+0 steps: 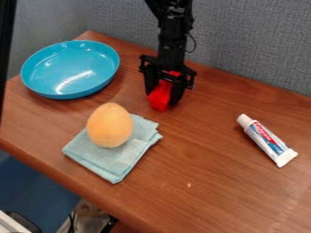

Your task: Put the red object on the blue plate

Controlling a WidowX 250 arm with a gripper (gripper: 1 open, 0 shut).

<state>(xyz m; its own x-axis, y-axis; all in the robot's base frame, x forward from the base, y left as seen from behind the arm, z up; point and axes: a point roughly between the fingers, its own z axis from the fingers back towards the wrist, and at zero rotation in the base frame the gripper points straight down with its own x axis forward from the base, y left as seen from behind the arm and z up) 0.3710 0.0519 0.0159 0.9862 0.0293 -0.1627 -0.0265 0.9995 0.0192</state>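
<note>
The red object (161, 96), a small bright red block, rests on the wooden table (206, 155) just right of centre at the back. My gripper (165, 87) points straight down over it, its black fingers shut on the block's sides. The block's upper part is hidden behind the fingers. The blue plate (69, 69), a round glossy cyan dish, lies empty at the back left, well apart from the gripper.
An orange egg-shaped object (109, 125) sits on a pale teal folded cloth (116, 149) in front of the gripper. A toothpaste tube (266, 138) lies at the right. The table's front edge runs diagonally along the lower left.
</note>
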